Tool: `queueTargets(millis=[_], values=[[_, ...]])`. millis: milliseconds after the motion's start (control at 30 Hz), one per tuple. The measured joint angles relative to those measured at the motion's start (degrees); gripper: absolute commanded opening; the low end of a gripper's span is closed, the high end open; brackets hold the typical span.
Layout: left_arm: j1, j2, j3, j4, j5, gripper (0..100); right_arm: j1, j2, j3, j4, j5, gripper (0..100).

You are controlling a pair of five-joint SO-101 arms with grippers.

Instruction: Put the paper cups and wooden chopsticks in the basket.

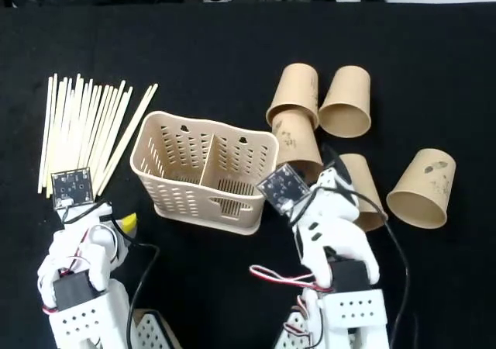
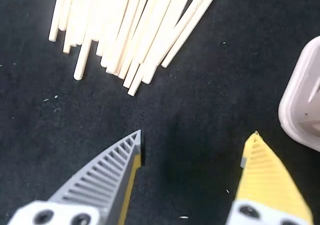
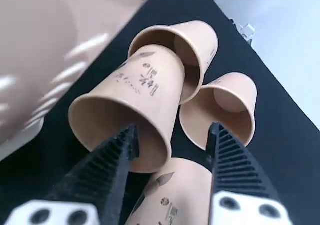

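Note:
A fan of wooden chopsticks (image 1: pixel 85 128) lies at the left of the black table; their near ends (image 2: pixel 135 30) lie ahead of my left gripper (image 2: pixel 198 135). That gripper (image 1: pixel 115 215) is open over bare cloth, holding nothing. The cream basket (image 1: pixel 205 171) stands in the middle. Several paper cups lie on their sides to its right. My right gripper (image 3: pixel 173 130) is open at the mouth of one cup (image 3: pixel 130 110), with one finger in front of the opening and the other outside the wall. In the high view that cup (image 1: pixel 297 141) lies beside the basket, with the right gripper (image 1: pixel 327 167) at it.
Two cups (image 1: pixel 294 91) (image 1: pixel 346 101) lie behind the one at the gripper, another cup (image 1: pixel 364 190) lies under the right arm, and one cup (image 1: pixel 422 188) lies farther right. The basket's corner (image 2: pixel 302 105) is near the left gripper's yellow finger. Cables trail by both arm bases.

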Motion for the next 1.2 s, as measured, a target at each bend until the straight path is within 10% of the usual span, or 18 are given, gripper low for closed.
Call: queueTargets(millis=[700, 900, 1200], values=[[0.0, 0.0, 0.0, 0.0, 0.0, 32, -0.1, 47.7, -18.3, -18.2, 4.5, 27.3], [0.0, 0.0, 0.0, 0.0, 0.0, 32, 0.1, 52.4, -19.2, -24.5, 4.7, 0.5], [0.0, 0.0, 0.0, 0.0, 0.0, 32, 0.3, 45.8, -19.2, -18.8, 4.7, 1.1]])
